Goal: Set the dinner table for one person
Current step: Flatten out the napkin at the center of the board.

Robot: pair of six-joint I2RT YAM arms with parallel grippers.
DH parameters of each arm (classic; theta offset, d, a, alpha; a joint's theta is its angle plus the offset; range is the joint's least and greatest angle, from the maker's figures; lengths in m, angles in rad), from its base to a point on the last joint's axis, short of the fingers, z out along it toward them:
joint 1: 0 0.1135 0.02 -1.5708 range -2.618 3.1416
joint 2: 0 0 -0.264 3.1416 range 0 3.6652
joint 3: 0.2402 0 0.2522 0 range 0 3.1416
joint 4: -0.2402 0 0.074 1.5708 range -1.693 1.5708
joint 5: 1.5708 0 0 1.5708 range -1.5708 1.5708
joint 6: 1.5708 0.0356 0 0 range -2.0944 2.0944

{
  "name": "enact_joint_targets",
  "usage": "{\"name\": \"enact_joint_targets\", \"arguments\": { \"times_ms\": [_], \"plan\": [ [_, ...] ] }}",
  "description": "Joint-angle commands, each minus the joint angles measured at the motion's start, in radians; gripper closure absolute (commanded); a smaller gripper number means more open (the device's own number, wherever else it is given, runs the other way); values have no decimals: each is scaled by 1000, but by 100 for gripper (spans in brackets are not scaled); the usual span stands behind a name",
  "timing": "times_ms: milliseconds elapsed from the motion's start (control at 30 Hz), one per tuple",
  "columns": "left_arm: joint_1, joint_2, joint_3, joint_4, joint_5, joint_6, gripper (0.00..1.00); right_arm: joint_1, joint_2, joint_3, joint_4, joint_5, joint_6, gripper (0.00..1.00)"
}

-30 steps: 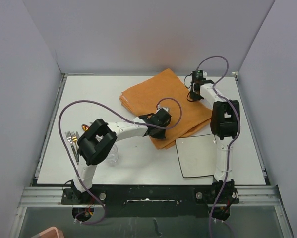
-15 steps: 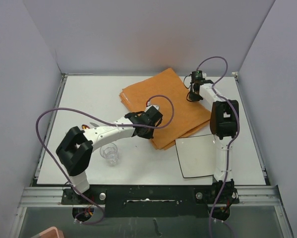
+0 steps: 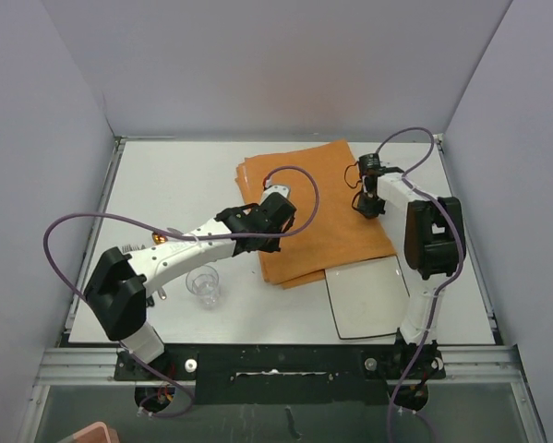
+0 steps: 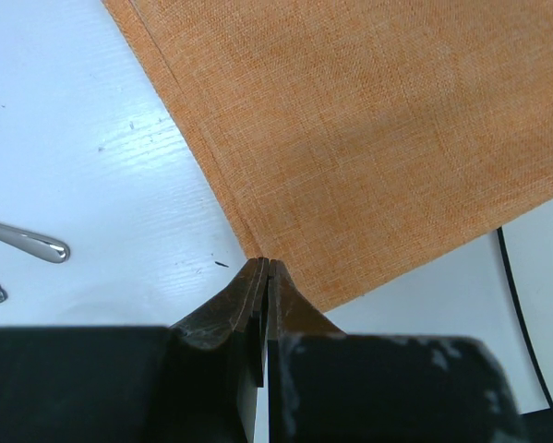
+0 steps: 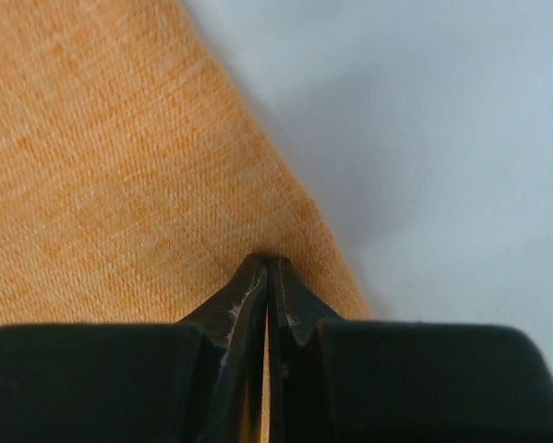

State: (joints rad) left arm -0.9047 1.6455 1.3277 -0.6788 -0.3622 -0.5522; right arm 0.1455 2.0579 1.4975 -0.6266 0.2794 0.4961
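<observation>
The orange mat [image 3: 322, 212] lies squarer on the table [image 3: 165, 180] than before.
Only your right hand [image 5: 267, 260] clamps a mat edge.

A robotics lab cell: plain grey partition walls [image 3: 258, 65] box in a large matte white rectangular tabletop [image 3: 165, 175], white-and-black robot arms [image 3: 184, 249] bolted to an aluminium rail [image 3: 498, 356] along its near edge.

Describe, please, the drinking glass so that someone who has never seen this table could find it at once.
On the white table, find the orange cloth mat spread across its middle. Left of the mat's near corner stands the glass: small, clear and upright, the only see-through thing there, unlike the flat square white plate on that corner's right.
</observation>
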Motion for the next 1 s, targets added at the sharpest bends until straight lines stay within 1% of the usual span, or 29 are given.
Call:
{"name": "enact_joint_targets", "arguments": {
  "times_ms": [0, 133, 233, 367, 500, 667, 733, 833, 867, 967],
  "plan": [
    [-17, -101, 22, -17, -41, 5, 100, 61, -71, -102, -105, 21, 45, 100],
    [-43, -115, 26, -24, -57, -8, 100, 83, -81, -111, -109, 25, 49, 100],
    [-65, -123, 28, -35, -77, -21, 100, 94, -78, -70, -129, 21, 48, 100],
    [-91, -135, 28, -45, -95, -30, 100, 137, -59, -14, -164, -9, 54, 100],
    [-98, -153, 25, -57, -111, -34, 100, 179, -42, 3, -173, -17, 67, 100],
    [-99, -185, 1, -54, -128, -39, 100, 202, -32, 18, -179, -17, 75, 100],
    [-99, -189, -22, -34, -143, -38, 100, 202, -27, 36, -168, -19, 66, 100],
    [-86, -168, -77, 49, -180, -17, 100, 199, -39, 69, -137, 1, 46, 100],
    [-75, -150, -85, 78, -174, -7, 100, 196, -58, 67, -111, 11, 40, 100],
    [-32, -87, -105, 185, -98, 12, 100, 180, -141, 41, -13, 12, 12, 100]
  ]
}}
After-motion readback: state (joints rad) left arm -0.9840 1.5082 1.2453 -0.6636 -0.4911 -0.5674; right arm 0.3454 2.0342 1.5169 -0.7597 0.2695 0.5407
